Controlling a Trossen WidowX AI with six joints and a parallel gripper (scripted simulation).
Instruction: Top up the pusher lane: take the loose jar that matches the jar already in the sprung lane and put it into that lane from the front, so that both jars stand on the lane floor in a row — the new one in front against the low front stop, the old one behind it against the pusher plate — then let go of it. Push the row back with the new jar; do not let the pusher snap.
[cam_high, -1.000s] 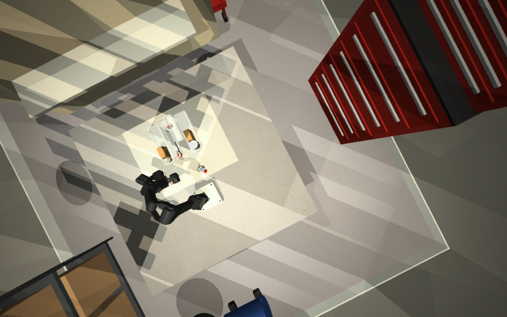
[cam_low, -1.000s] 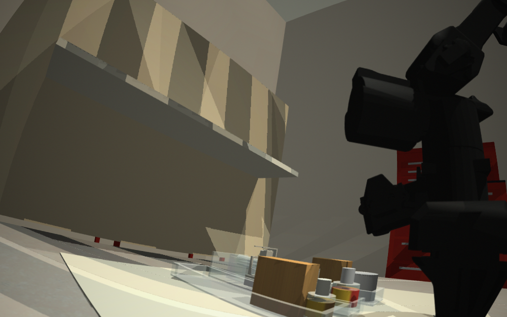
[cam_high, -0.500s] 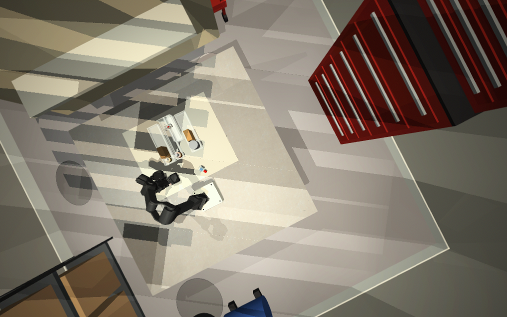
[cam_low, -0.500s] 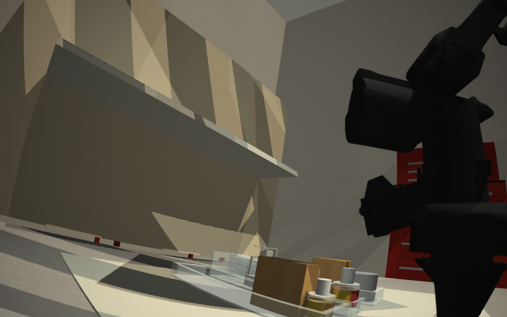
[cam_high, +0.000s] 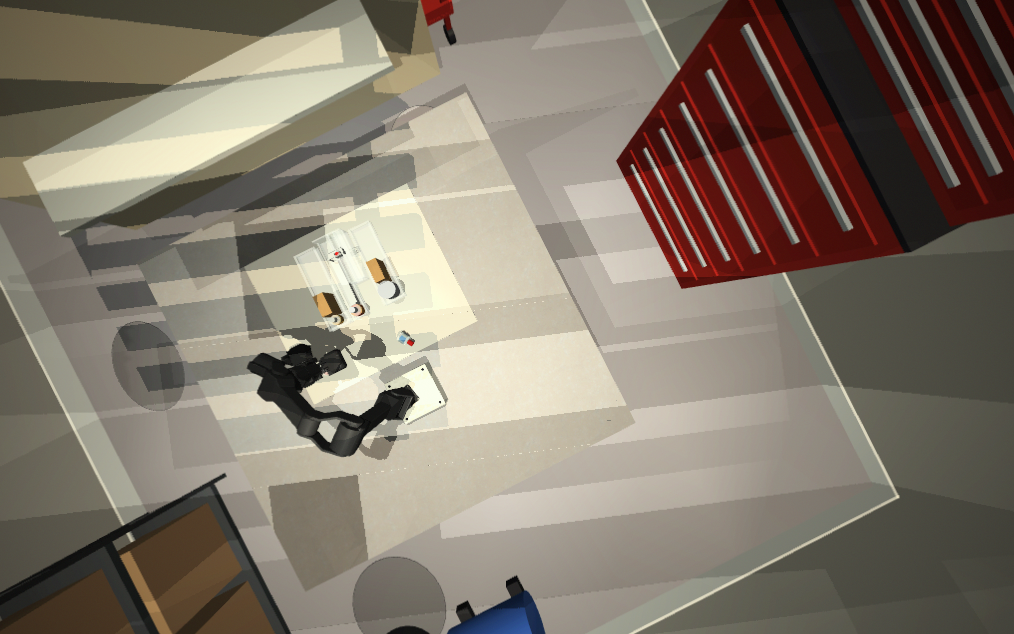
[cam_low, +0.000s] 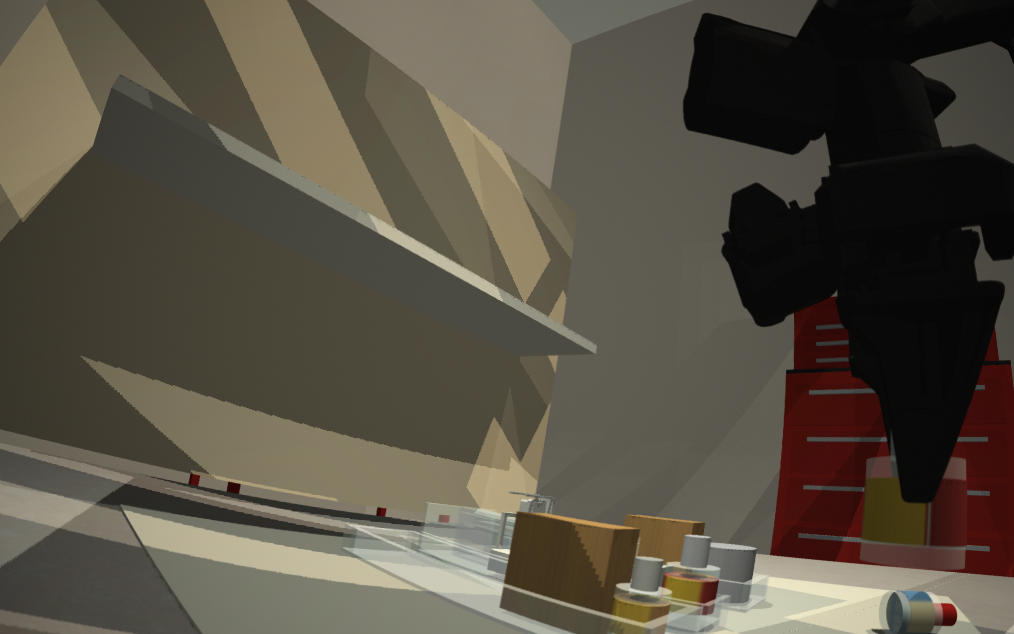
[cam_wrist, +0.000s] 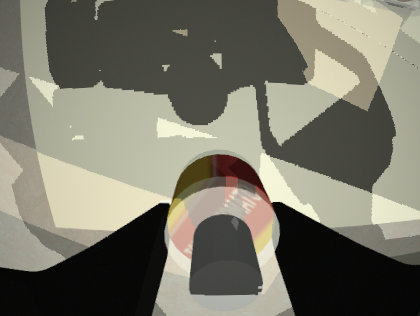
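Claw (cam_wrist: 222, 241) clamped on the loose jar (cam_wrist: 222, 214), one finger each side of the body. Jar is clear with a red-and-yellow label and grey cap, upright, held in front of the clear lane rack (cam_low: 448, 534); cannot tell if its base touches the tabletop (cam_low: 246, 575). Rack's middle lane holds a matching red/yellow jar (cam_low: 691, 579) at its front end. Left lane: yellow-label jar (cam_low: 643, 598) in front of a wooden block (cam_low: 568, 556). Right lane: grey canister (cam_low: 732, 568), second wooden block (cam_low: 661, 532) behind it. Right of the rack, a blue-and-red jar (cam_low: 918, 610) lies on its side.
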